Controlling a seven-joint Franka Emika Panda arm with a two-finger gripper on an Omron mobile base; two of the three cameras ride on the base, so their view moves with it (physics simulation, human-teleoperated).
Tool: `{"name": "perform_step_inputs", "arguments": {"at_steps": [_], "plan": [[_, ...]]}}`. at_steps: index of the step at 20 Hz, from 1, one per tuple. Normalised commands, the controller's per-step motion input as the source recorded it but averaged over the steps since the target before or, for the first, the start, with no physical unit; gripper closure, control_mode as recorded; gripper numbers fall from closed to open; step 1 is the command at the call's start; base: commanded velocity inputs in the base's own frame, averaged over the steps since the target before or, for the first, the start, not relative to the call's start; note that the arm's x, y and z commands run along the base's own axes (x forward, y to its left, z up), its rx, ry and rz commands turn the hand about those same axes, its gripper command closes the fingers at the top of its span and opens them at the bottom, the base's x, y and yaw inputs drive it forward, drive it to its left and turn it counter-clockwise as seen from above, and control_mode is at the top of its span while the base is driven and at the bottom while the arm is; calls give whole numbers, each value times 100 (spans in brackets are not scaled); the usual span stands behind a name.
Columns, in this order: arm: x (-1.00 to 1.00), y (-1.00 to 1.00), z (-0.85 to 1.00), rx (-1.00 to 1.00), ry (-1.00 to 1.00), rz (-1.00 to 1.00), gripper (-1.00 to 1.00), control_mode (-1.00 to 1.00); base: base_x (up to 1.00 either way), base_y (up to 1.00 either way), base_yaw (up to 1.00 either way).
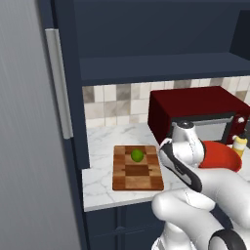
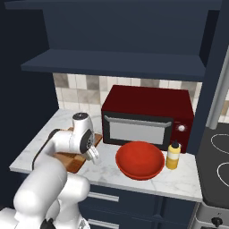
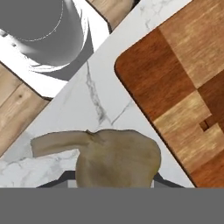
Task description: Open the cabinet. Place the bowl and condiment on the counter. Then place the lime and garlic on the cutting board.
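The brownish garlic [image 3: 118, 157] sits between my gripper's [image 3: 114, 183] two dark tips, which are shut on it. It hangs over the white marble counter [image 3: 100, 87], just off a rounded corner of the cutting board [image 3: 183, 83]. From the base, the gripper [image 2: 94, 156] hangs low at the right end of the cutting board [image 1: 137, 168]. The green lime [image 1: 137, 155] lies on the far half of the board. On the counter [image 2: 40, 152] to the right stand the red bowl [image 2: 139, 160] and the yellow condiment bottle [image 2: 173, 155]. Above, the navy cabinet [image 2: 120, 62] stands open with a bare shelf.
A dark red microwave [image 2: 147, 116] stands against the tiled wall behind the bowl. A stove top [image 2: 219, 156] lies at the far right. A tall grey panel with a silver handle [image 1: 58, 83] rises at the left. My own white arm [image 1: 195, 195] covers the counter's front.
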Motion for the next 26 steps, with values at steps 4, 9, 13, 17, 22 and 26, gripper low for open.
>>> {"name": "perform_step_inputs", "arguments": {"at_steps": [4,9,13,17,22,26], "plan": [[22,48,1,0,0,0,100,-100,0,0,0],[30,46,0,0,0,0,100,-100,0,0,0],[28,42,-5,0,0,0,100,-100,0,0,0],[25,35,-17,0,0,0,100,-100,0,0,0],[7,13,-19,0,0,0,100,-100,0,0,0],[0,11,-19,0,0,0,100,-100,0,0,0]]}}
